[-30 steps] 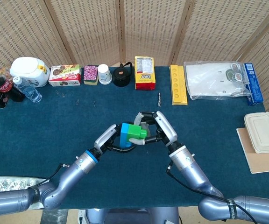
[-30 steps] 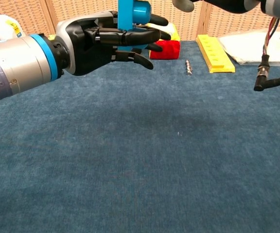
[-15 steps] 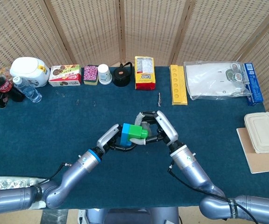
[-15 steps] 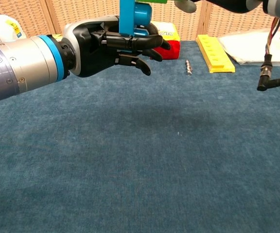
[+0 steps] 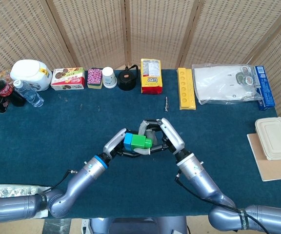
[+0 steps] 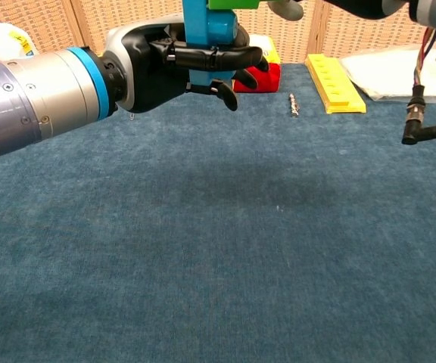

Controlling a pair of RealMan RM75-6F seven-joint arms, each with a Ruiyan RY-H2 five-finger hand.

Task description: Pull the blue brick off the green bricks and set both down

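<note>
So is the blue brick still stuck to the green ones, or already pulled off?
Touching. In the head view the blue brick sits flush against the green bricks, no gap, held between the left hand and right hand.

Both arms reach inward and meet above the table's middle. The left hand (image 5: 117, 144) curls its fingers around the blue brick (image 5: 129, 141); the right hand (image 5: 161, 136) grips the green bricks (image 5: 142, 142).

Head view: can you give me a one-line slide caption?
Left hand grips the blue plastic brick, right hand the joined green bricks, above the blue cloth table.
</note>
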